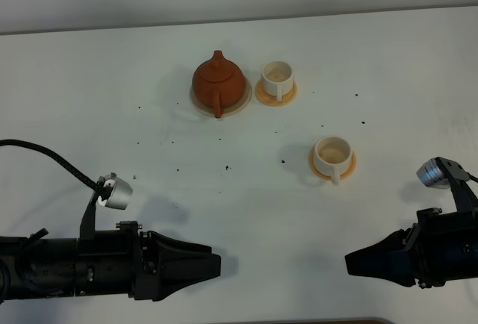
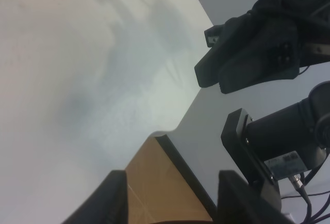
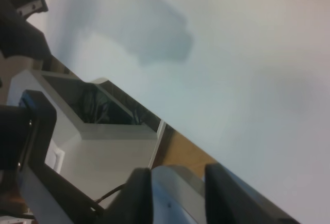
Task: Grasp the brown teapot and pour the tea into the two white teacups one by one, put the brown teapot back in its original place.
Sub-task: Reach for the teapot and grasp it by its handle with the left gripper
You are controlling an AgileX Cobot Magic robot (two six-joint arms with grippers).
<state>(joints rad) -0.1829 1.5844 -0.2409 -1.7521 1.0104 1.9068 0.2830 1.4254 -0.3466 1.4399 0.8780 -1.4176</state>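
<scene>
Evidently nothing is in hand yet: both arms lie low along the near edge of the white table (image 1: 112,63), tips turned toward each other, a parked pose by my reading. The left gripper (image 1: 215,267) is released, its fingers (image 2: 111,198) standing wide with only table edge and a brown surface beyond it showing between them. The right gripper (image 1: 349,263) is parted more narrowly and also grasps nothing. The brown teapot (image 1: 218,79) sits well apart from the left gripper, out across the table from its tip, squarely on its pale coaster (image 1: 237,104). Its loop handle (image 1: 217,104) faces back toward the arms, which should suit a reach from this side. Touching or just beside the coaster, on the right gripper's side, the farther white teacup (image 1: 277,78) rests on an orange saucer (image 1: 263,96). The closer teacup (image 1: 331,152), also on a saucer (image 1: 317,167), is the nearest object to the right gripper. Between left gripper and teapot lie only scattered dark specks (image 1: 226,166). The tight teapot-to-cup gap is the likely snag on lifting.
</scene>
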